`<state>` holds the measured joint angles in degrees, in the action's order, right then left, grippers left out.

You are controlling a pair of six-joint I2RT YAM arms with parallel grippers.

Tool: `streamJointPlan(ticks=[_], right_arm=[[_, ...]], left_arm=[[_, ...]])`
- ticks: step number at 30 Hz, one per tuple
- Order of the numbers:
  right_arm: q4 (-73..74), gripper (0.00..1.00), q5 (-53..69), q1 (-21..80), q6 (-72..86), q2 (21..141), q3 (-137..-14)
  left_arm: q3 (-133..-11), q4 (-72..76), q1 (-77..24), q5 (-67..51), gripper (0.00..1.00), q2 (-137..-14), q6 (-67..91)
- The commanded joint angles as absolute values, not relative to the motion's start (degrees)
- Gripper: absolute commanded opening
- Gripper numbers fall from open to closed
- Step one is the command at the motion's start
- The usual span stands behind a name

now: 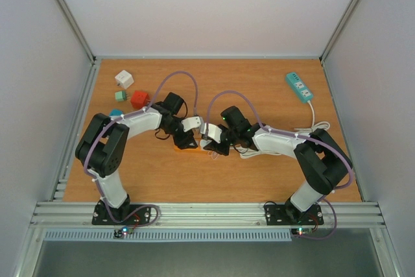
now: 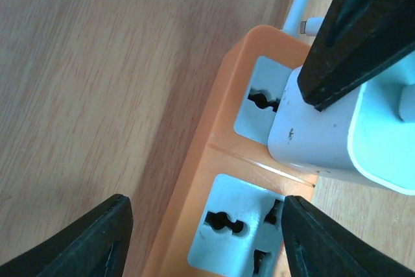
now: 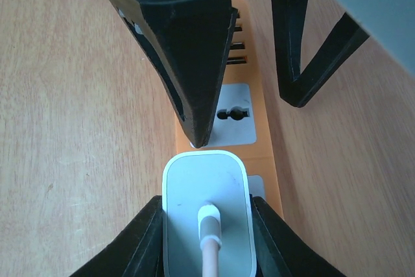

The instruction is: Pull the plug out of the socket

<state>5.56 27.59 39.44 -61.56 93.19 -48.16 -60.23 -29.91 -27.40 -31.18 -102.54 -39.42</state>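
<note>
An orange power strip [image 3: 262, 111] with pale blue sockets [image 2: 237, 228] lies on the wooden table. A white plug [image 3: 194, 183] with a white cable stands on one socket. My right gripper [image 3: 206, 202] is shut on the plug's two sides. Whether its prongs still sit in the socket is hidden. My left gripper [image 2: 204, 225] is open and straddles the strip [image 2: 217, 134] just beyond the plug [image 2: 331, 141]. One of its fingertips [image 3: 201, 135] rests on the strip's edge, the other stands beside it over the table. From above, both grippers [image 1: 188, 137] [image 1: 215, 144] meet at mid-table.
A teal power strip [image 1: 299, 87] lies at the back right, its white cable [image 1: 312, 126] trailing toward the right arm. A white cube [image 1: 124, 79], a small green block [image 1: 120, 95] and a red block [image 1: 139, 99] sit at the back left.
</note>
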Motion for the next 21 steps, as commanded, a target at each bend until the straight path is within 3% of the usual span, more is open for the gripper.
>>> streamJointPlan(ticks=[1, 21], right_arm=[[4.06, 0.06, 30.3, 40.65, -60.62, 90.73, -49.57], [5.15, 0.02, 33.46, 40.51, -58.0, 89.17, -52.0]], left_arm=[[-60.78, -29.12, -27.6, -26.12, 0.64, -106.08, -38.41], [-59.12, -27.21, -27.59, -18.91, 0.6, -107.65, -37.52]])
